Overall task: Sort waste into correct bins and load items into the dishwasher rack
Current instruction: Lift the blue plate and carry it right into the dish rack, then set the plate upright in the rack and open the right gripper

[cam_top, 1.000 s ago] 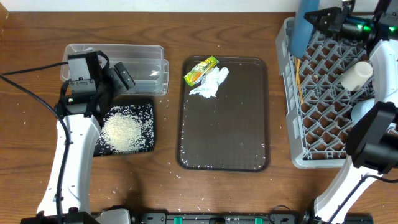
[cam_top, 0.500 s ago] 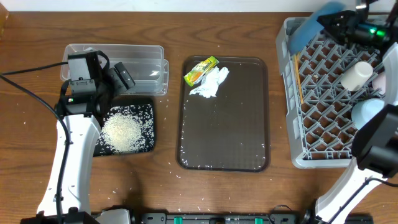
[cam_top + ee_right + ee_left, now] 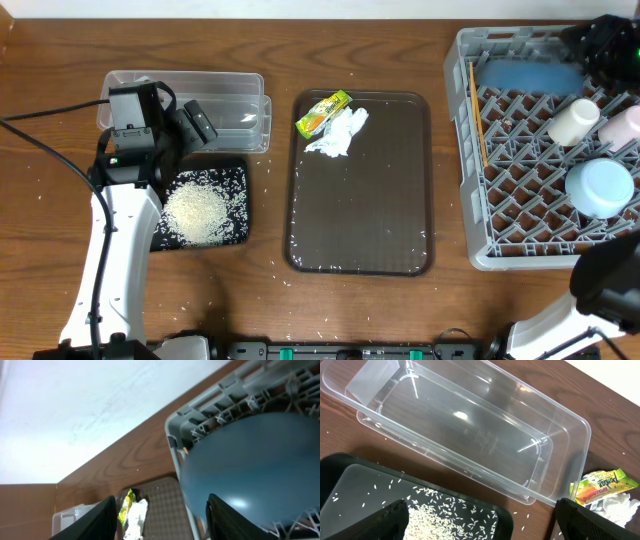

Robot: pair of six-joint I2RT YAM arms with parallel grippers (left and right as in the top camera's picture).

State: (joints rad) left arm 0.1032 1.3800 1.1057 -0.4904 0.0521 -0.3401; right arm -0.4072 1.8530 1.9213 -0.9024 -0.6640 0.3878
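Observation:
The large dark blue bowl [image 3: 525, 75] [image 3: 250, 465] stands on edge in the far left corner of the grey dishwasher rack [image 3: 462, 150]. My right gripper [image 3: 595, 42] [image 3: 160, 522] hovers just to its right, open and empty. Also in the rack are chopsticks [image 3: 478, 115], a white cup [image 3: 572, 122], a pink cup [image 3: 625, 125] and a light blue bowl [image 3: 600, 187]. My left gripper [image 3: 195, 122] [image 3: 485, 525] stands open over the near edge of the clear tub [image 3: 470, 430], above the black tray [image 3: 235, 175] with its heap of rice [image 3: 197, 210]. The wrapper [image 3: 322, 112] and tissue [image 3: 338, 135] lie together.
A large dark brown serving tray [image 3: 360, 210] in the middle of the table carries the wrapper and tissue at its far left corner. Loose rice grains are scattered on the wood in front of the trays. The rack's raised walls stand along the right side.
My right gripper has opened and let go of the dark blue bowl, which turned and still stands on edge in the rack. The right arm drew back to the right. The left arm is still.

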